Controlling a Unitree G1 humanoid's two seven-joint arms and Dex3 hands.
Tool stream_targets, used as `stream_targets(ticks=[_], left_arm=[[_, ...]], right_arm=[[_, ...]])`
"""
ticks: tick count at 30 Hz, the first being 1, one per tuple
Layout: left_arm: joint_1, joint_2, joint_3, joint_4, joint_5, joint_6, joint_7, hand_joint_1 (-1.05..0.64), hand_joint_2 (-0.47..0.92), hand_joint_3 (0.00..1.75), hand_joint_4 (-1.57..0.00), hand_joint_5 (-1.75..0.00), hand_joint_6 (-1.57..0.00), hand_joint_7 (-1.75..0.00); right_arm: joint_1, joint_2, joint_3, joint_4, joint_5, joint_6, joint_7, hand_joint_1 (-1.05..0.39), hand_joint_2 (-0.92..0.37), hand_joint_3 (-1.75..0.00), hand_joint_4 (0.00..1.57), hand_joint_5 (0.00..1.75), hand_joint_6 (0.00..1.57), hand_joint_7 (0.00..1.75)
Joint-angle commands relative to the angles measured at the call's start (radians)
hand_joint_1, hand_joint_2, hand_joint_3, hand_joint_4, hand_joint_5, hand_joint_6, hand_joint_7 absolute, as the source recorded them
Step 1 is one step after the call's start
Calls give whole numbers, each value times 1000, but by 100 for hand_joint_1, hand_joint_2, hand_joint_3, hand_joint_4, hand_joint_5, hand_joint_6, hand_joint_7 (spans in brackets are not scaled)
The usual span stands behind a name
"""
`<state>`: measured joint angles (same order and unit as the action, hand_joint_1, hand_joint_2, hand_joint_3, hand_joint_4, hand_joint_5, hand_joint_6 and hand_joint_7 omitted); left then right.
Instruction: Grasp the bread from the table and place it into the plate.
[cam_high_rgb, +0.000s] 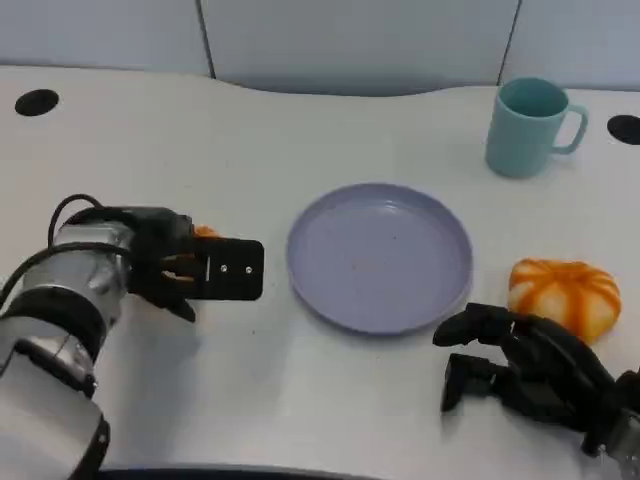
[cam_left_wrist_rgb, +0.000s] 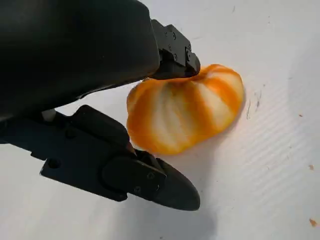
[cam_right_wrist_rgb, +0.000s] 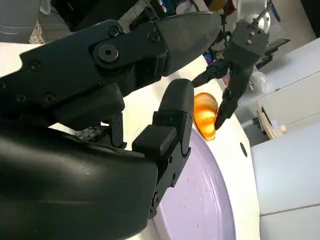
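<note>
1. Bread, orange-and-white striped bun, lying on white surface left of purple plate, between left hand fingers.
2. Left fingers spread open around it on both sides, one touching its top; not gripping yet.
3. Second striped bun just right of plate.
4. Right hand resting beside it, fingers apart, holding nothing.
5. Teal mug standing behind plate.
</note>
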<state>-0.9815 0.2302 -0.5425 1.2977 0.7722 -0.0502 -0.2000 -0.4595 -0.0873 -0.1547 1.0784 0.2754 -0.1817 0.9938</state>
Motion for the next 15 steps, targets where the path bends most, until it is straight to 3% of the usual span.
stream_targets(ticks=[1,15], left_arm=[[-36,-13,4,22,-22,37,-5,-82,81,0,-2,-5,-19,-1],[-27,-47,-50,57,3,45,92,-76,84,1,-2,-1,-14,-1]], right_arm=[[37,-5,4,20,-13,34,-5,-44,-92,-12,62,139,71,83],[62,-24,2,-16,-4,52,25,-48,-92,-6,65,138,68,88]])
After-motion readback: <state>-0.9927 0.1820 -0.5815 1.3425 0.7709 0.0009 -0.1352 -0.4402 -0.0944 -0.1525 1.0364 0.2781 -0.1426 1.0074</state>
